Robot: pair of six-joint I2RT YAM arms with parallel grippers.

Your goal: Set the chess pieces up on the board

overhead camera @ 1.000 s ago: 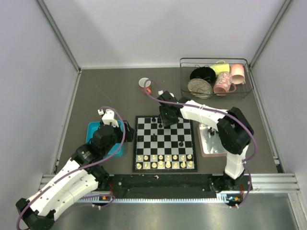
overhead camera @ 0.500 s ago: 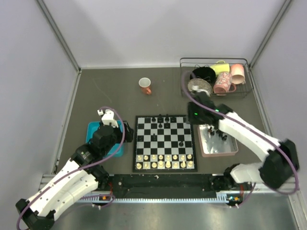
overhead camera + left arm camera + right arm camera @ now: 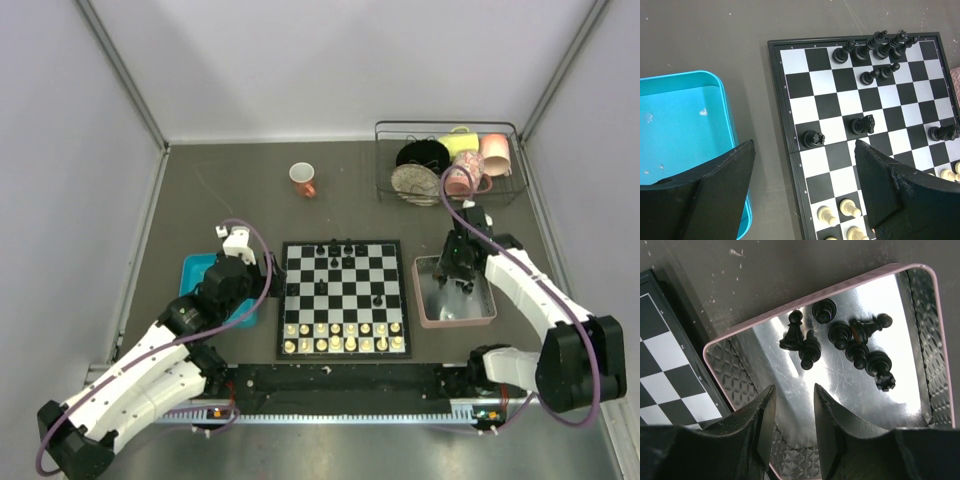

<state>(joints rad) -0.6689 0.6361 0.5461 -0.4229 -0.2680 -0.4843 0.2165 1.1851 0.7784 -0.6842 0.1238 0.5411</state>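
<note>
- One board (image 3: 330,296) at mid-table; we see several black chess pieces (image 3: 861,124) on its far rows.
- Pink tray (image 3: 840,287) holds more of them, loose.
- Left gripper (image 3: 804,146) gapes empty above the board's left edge.
- Right gripper (image 3: 794,388), narrowly parted, hangs empty over that tray.

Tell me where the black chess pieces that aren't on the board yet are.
The leftover black pieces lie clustered in the pink tray, just right of the board. In the right wrist view they sit just ahead of the open right gripper.
</note>
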